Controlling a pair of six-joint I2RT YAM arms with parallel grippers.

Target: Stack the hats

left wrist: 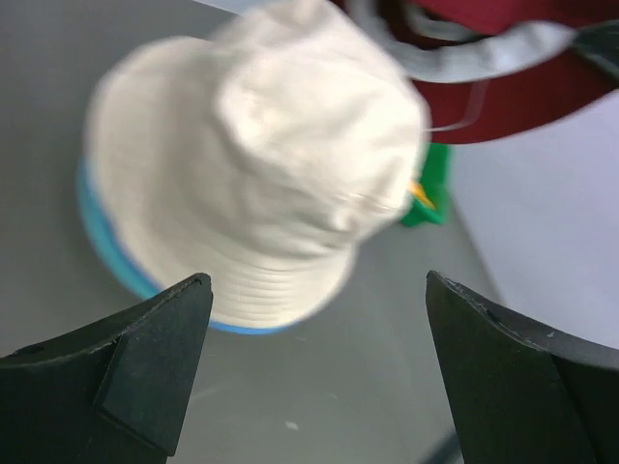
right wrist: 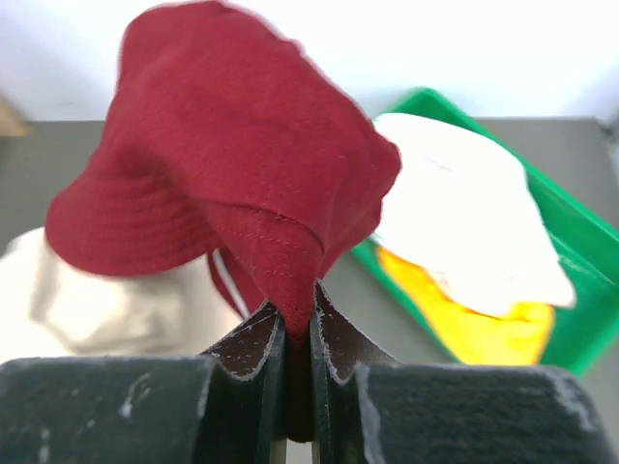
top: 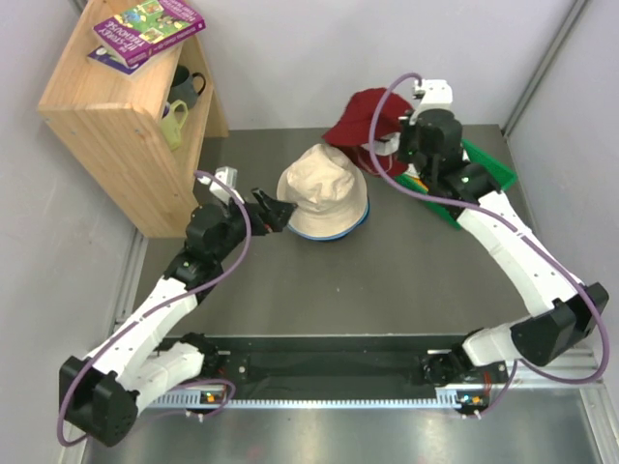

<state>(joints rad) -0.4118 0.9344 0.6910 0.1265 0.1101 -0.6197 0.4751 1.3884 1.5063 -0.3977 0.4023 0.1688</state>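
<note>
Dark red hat [right wrist: 222, 145] is matt cloth (stitched seams); green tray [right wrist: 590, 290] glossy plastic; shelf [top: 97, 116] bare wood.

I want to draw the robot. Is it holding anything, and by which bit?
The right pincer pinches the dark red hat by a fold of its brim. The left pincer holds nothing.

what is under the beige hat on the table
A blue hat: only its brim edge shows, peeking out along the rim of the beige hat. The beige hat covers its crown, and whether more hats lie beneath cannot be seen.
</note>
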